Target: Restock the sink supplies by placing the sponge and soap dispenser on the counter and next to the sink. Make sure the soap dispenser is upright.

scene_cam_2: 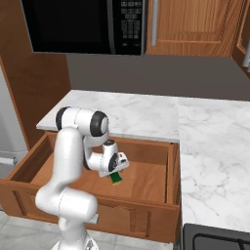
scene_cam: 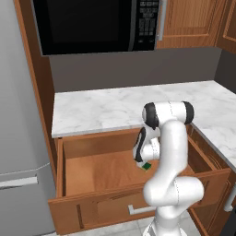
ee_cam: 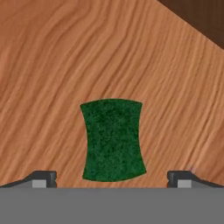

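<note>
The sponge (ee_cam: 113, 139) lies flat on the wooden floor of the open drawer, green side up. In the hand view it sits between my two fingertips (ee_cam: 43, 178), with wood showing on both sides of it. My gripper (ee_cam: 112, 179) hangs open just above it, jaws wide apart. From the base views the hand reaches down into the drawer, and a bit of the green sponge (scene_cam: 146, 166) (scene_cam_2: 116, 178) peeks out under it. The white marble counter (scene_cam: 101, 108) (scene_cam_2: 146, 114) runs behind the drawer. The soap dispenser and the sink are out of view.
The open drawer (scene_cam: 92, 203) (scene_cam_2: 146, 205) has wooden walls around the hand. A black microwave (scene_cam: 92, 23) hangs over the counter. A grey fridge (scene_cam: 18, 138) stands at the left. A dark stove edge (scene_cam_2: 215, 239) shows at the lower right.
</note>
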Controlling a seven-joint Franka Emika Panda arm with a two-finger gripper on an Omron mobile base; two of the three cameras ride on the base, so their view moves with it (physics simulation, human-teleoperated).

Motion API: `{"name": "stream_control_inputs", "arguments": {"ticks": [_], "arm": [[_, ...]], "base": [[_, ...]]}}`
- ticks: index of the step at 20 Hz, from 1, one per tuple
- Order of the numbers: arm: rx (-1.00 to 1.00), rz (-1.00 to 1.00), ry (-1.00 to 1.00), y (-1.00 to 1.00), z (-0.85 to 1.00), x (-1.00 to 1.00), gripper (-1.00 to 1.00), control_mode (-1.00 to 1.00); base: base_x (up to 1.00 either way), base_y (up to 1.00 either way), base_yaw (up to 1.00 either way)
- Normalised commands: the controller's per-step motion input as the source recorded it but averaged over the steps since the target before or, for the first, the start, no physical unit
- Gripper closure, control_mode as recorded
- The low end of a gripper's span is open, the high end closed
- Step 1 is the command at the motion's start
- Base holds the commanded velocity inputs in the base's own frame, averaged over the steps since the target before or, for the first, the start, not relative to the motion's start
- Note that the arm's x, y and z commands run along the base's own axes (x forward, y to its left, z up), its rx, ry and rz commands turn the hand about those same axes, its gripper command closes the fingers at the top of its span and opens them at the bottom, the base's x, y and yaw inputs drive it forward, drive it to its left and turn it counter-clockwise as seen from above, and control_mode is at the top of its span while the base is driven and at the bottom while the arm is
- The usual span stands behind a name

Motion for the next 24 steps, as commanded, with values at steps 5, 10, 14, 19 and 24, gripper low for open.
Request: {"name": "stream_control_inputs", "arguments": {"ticks": [5,10,14,19,24], "arm": [[0.0,0.0,0.0,0.0,-0.32,0.24,-1.0,-1.0],[0.0,0.0,0.0,0.0,-0.29,0.17,-1.0,-1.0],[0.0,0.0,0.0,0.0,-0.27,0.16,-1.0,-1.0],[0.0,0.0,0.0,0.0,-0.23,0.06,-1.0,-1.0],[0.0,0.0,0.0,0.0,-0.24,0.0,-1.0,-1.0]], "base": [[0.0,0.0,0.0],[0.0,0.0,0.0],[0.0,0.0,0.0],[0.0,0.0,0.0],[0.0,0.0,0.0]]}}
